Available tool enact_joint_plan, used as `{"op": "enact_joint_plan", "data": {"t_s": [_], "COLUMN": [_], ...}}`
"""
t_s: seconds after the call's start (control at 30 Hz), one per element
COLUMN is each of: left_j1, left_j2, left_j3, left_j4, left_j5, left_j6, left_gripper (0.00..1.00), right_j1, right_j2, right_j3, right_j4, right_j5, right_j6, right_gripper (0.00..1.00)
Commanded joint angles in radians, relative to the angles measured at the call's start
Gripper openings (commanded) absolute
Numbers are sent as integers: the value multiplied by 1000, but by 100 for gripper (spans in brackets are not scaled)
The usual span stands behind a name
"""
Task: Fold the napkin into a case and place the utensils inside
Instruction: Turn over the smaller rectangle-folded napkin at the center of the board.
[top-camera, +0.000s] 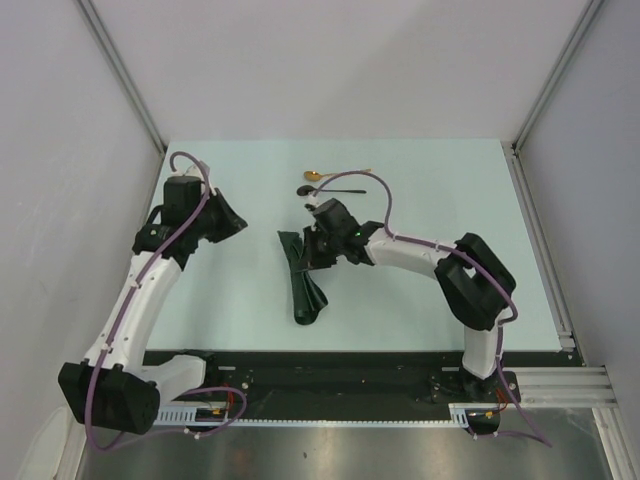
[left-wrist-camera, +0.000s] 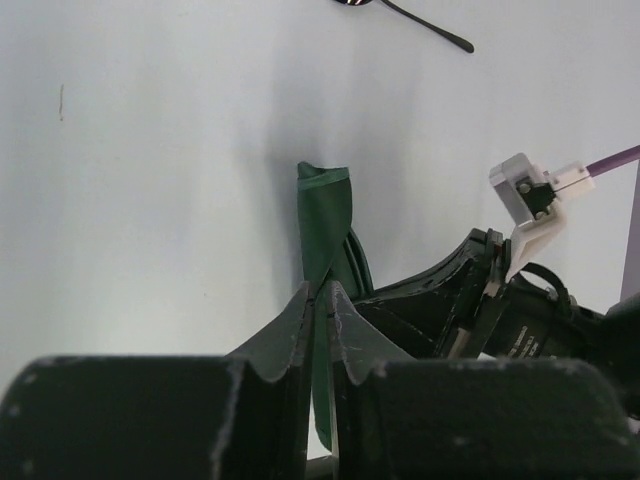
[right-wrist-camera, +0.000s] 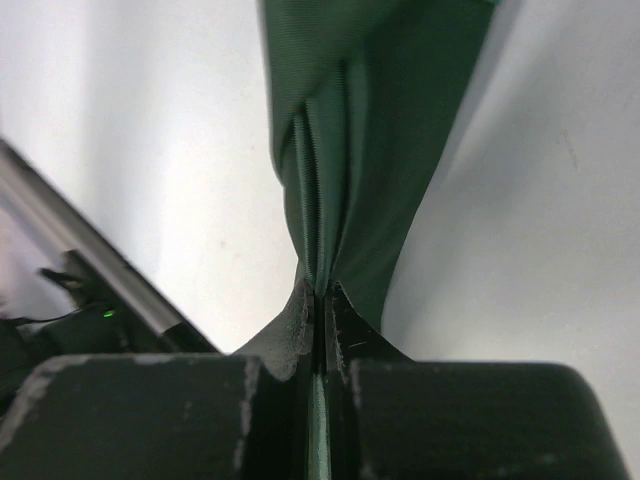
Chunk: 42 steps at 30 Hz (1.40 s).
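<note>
Napkin (top-camera: 305, 295) lies bunched into a narrow strip mid-table. Left gripper (left-wrist-camera: 318, 288) hangs at its nine o'clock, well apart, fingers almost pressed together and empty. Right gripper (right-wrist-camera: 320, 290) pinches the napkin near its middle, likely to reshape it; utensils (top-camera: 313, 177) lie beyond.

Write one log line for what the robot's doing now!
right gripper: shut on napkin | left gripper: shut, empty | gold spoon, black spoon: lying outside napkin
</note>
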Motion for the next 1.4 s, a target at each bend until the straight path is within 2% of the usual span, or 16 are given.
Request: {"op": "enact_joint_plan", "data": {"t_s": [0.0, 0.27, 0.43, 0.53, 0.57, 0.63, 0.67, 0.73, 0.77, 0.83, 0.87, 0.97, 1.07, 1.13, 1.23, 1.37], "left_j1": [8, 6, -14, -49, -78, -113, -147, -178, -199, -208, -219, -227, -236, -253, -273, -290], "left_j2": [12, 53, 91, 128, 142, 186, 205, 284, 312, 390, 410, 454, 484, 507, 549, 619], "left_j3": [-18, -58, -81, -91, -96, -98, -96, -90, -87, -84, -84, -82, -84, -85, -85, -88], "left_j4": [57, 115, 149, 186, 207, 224, 236, 279, 291, 339, 353, 387, 425, 454, 473, 514], "left_j5": [60, 151, 185, 228, 231, 240, 250, 309, 339, 384, 381, 350, 341, 343, 311, 301], "left_j6": [-20, -17, -7, -13, -17, -21, -33, -53, -85, -118, -138, -162, -190, -201, -214, -243], "left_gripper": [13, 15, 16, 17, 17, 17, 18, 18, 16, 15, 14, 12, 11, 10, 9, 8], "right_j1": [-57, -170, -221, -258, -275, -304, -319, -362, -370, -381, -376, -321, -206, -124, -36, 1], "right_j2": [-74, -102, -114, -115, -120, -143, -166, -257, -293, -389, -413, -480, -491, -473, -422, -361], "right_j3": [-177, -480, -610, -661, -672, -699, -708, -715, -704, -678, -635, -597, -581, -581, -577, -607], "right_j4": [388, 813, 891, 909, 909, 882, 819, 701, 565, 431, 308, 207, 230, 301, 369, 417], "right_j5": [-200, -342, -383, -406, -406, -421, -423, -391, -368, -290, -264, -237, -237, -248, -271, -297], "right_j6": [172, 278, 283, 275, 262, 237, 217, 124, 88, -4, -27, -47, -7, 43, 79, 94], "right_gripper": [0, 0, 0, 9, 19, 28, 37, 44, 52, 57, 60, 60, 58, 53, 39, 28]}}
